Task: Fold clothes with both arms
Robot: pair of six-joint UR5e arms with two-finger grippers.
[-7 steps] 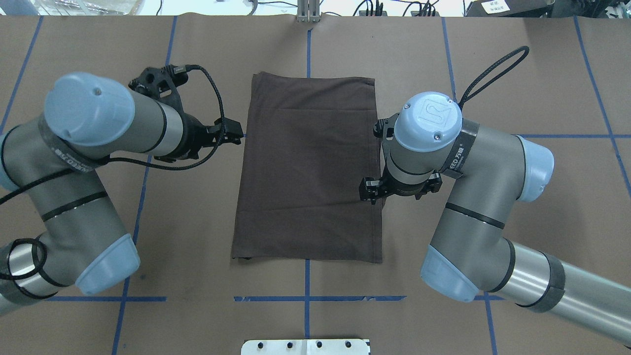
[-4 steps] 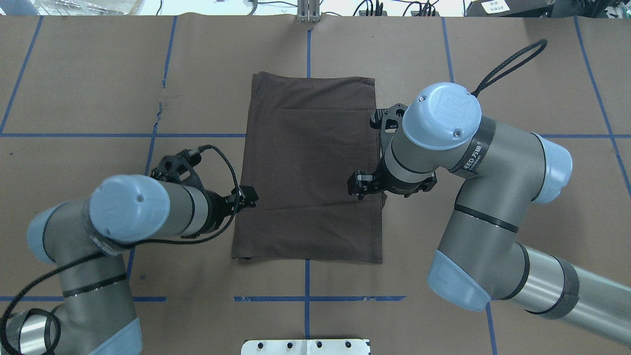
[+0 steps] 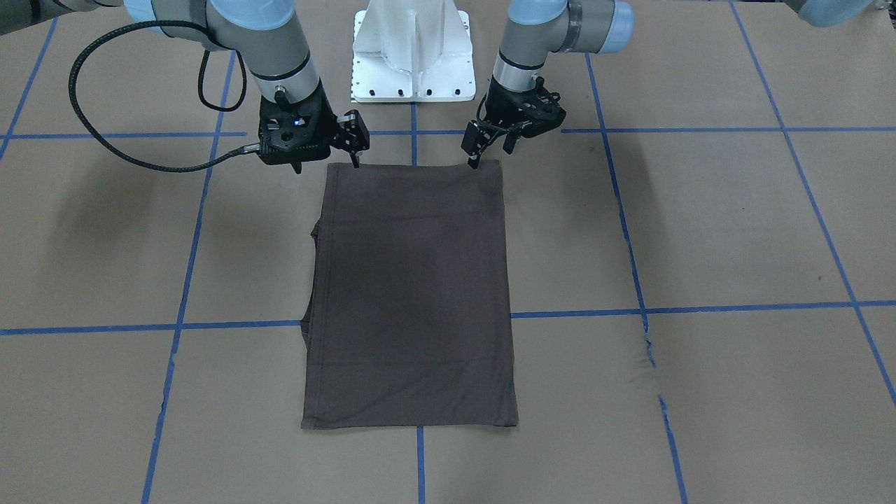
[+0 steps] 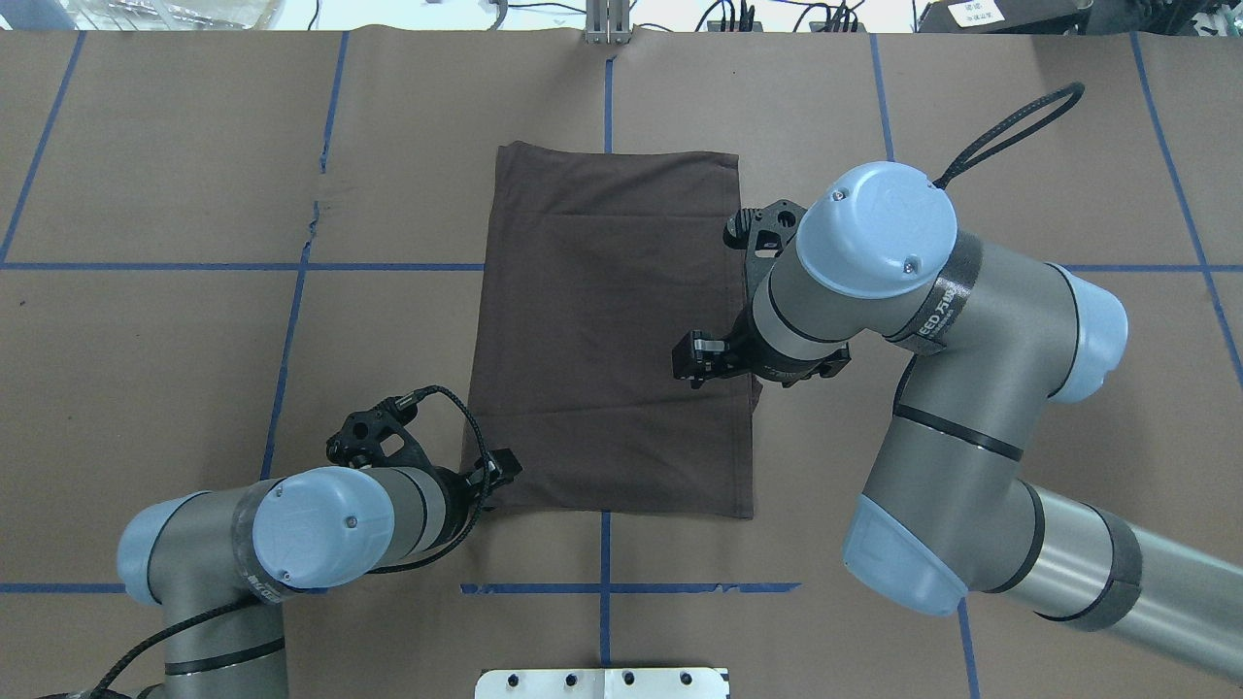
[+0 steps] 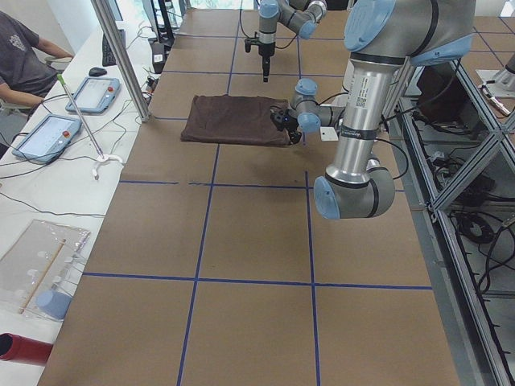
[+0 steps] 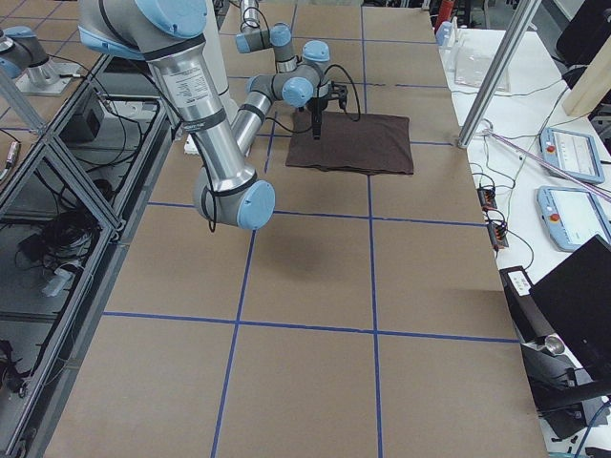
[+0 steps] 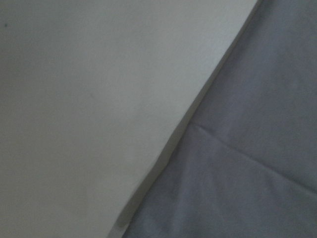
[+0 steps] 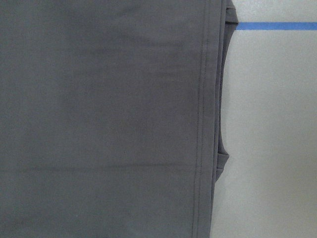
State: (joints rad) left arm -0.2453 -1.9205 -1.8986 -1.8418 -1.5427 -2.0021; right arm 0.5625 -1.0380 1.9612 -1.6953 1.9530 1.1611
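Black and parted, the left fingers (image 3: 474,143) hang low at the shirt (image 3: 409,294), by its corner nearest the robot on that side. They hold nothing, and whether a tip touches the cloth I cannot tell. The left wrist view, very close, shows only a cloth edge against bare paper. The right fingers (image 3: 353,133) are likewise spread and empty, and sit higher, above the shirt's opposite long edge and about midway along it in the overhead view. Beneath and between the two pairs the shirt lies flat, already narrowed into a long rectangle several layers thick, with small bulges of tucked sleeve peeping out below the right fingers. It should handle as light, limp knit with no stiffness, so it will sag between two pinch points. The stacked layers may also slide apart if only the top one is caught. The best hold is probably the two corners of the short edge nearest the robot, each pinch taking every layer, raised evenly and carried over to the far edge. Outward from the fingers, the tabletop (image 3: 700,231) is covered in brown paper, torn in places and gridded with blue tape (image 3: 231,326). Behind the fingers stands a white base (image 3: 413,63). Well beyond the left fingers, two tablets (image 5: 44,133) lie near a seated person (image 5: 20,56).
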